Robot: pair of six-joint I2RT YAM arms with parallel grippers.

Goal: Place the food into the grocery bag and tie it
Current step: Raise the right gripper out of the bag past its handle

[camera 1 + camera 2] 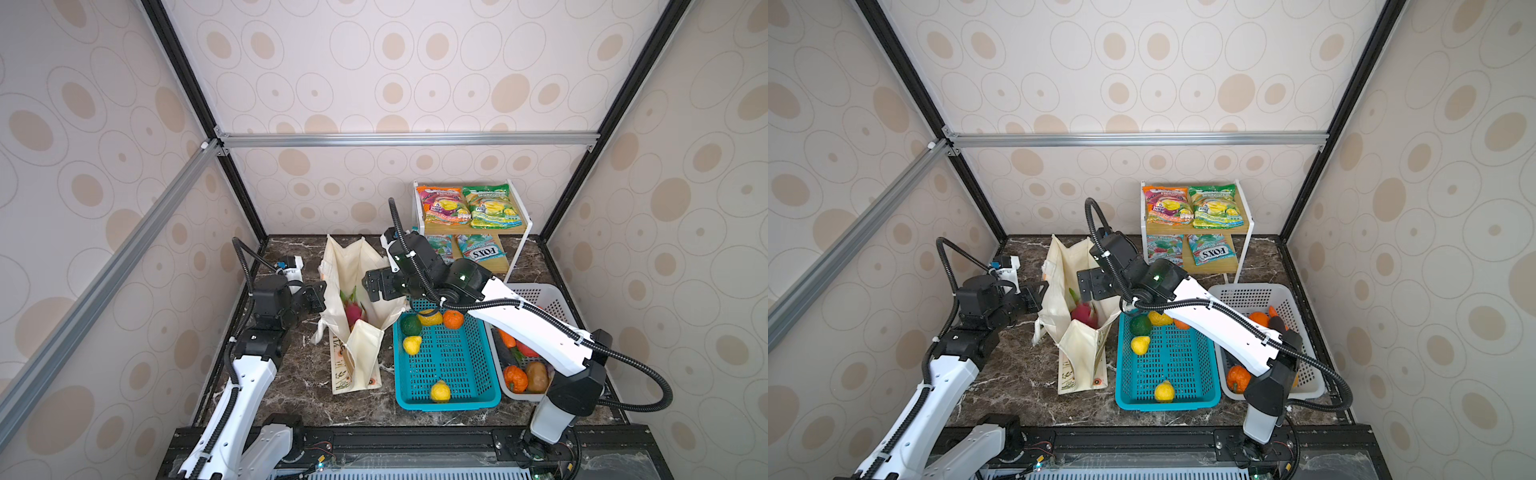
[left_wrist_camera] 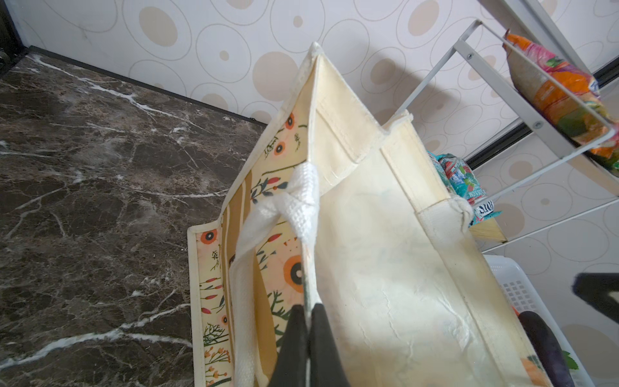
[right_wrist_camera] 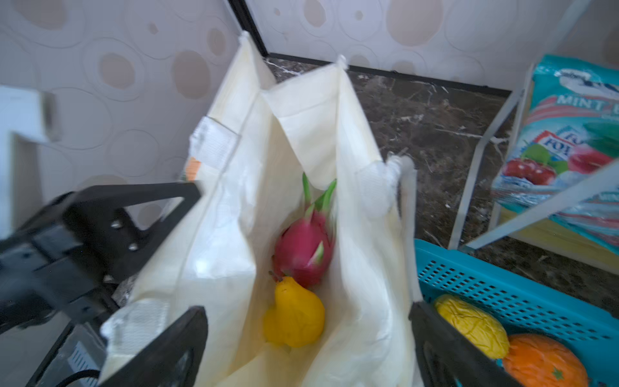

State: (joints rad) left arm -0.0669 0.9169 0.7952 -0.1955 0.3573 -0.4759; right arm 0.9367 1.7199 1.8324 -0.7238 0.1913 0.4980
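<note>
Between the left gripper's (image 2: 306,310) closed black fingers (image 2: 291,341) sits the rim of the cream floral-print canvas grocery bag (image 2: 368,268), pinched near a white handle (image 2: 301,201). The right gripper (image 3: 306,308) hangs over the bag's open mouth, its fingers spread wide and holding nothing. Inside the bag a pink dragon fruit (image 3: 303,248) and a yellow lumpy fruit (image 3: 294,318) lie touching. The bag stands mid-way across the dark marble worktop (image 1: 299,374), just beside a teal plastic basket (image 1: 449,401) on its right-edge side.

oval-patterned beige walls (image 1: 395,62), dark marble tabletop (image 1: 299,386), white shelf rack (image 1: 1233,253)
</note>
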